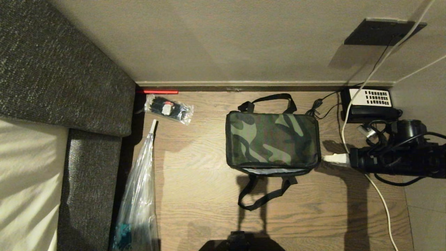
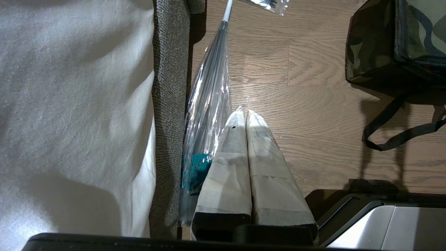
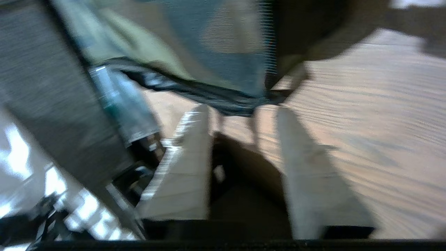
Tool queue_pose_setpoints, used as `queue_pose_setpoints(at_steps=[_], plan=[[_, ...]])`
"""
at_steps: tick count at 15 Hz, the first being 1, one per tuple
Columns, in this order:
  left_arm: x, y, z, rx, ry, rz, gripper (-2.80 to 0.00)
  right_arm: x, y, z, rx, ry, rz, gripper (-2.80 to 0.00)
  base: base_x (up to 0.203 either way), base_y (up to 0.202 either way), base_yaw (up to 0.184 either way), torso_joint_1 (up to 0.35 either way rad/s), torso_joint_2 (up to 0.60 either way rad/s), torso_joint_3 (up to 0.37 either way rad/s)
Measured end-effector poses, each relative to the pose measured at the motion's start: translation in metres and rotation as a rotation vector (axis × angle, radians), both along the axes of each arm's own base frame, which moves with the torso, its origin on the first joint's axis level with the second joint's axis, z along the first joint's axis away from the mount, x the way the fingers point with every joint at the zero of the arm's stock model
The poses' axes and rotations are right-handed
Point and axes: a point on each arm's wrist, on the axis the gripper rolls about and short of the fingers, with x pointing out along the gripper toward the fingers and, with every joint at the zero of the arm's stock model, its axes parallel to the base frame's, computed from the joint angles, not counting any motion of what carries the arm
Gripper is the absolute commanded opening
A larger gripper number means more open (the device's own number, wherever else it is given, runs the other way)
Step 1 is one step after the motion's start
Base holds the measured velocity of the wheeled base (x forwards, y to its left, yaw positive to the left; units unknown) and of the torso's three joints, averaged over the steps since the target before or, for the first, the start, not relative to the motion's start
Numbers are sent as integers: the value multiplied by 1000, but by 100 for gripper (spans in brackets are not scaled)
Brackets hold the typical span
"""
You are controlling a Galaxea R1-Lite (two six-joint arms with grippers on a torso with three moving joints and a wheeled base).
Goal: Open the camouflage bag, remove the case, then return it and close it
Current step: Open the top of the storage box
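Left gripper [image 2: 244, 116] pressed together over the floor, right gripper [image 3: 244, 115] parted, empty, beside camouflage bag [image 1: 272, 141]

Hotel-like room: bed [image 1: 28, 167], telephone [image 1: 370, 104]

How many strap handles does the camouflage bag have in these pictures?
2. One strap handle arches at the far side of the camouflage bag, toward the wall; the other strap handle lies on the floor at its near side.

The head view looks steeply down on the floor [image 1: 195, 195] and bag [image 1: 272, 139], while the left wrist view sits high beside the bed [image 2: 169, 104] and the right wrist view hangs close, both sharing that bag.
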Motion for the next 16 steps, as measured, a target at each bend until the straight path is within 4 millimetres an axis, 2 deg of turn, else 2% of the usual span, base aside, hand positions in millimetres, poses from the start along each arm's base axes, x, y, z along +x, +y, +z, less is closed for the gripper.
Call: queue_pose_setpoints(at_steps=[9,16], plan=[[0,0,0,0,0,0,-280,20,-2,-13,33,-42,51,0,0,0,0,0,0,0],[0,0,0,0,0,0,-280,27,15,-22,62,-22,120,0,0,0,0,0,0,0]])
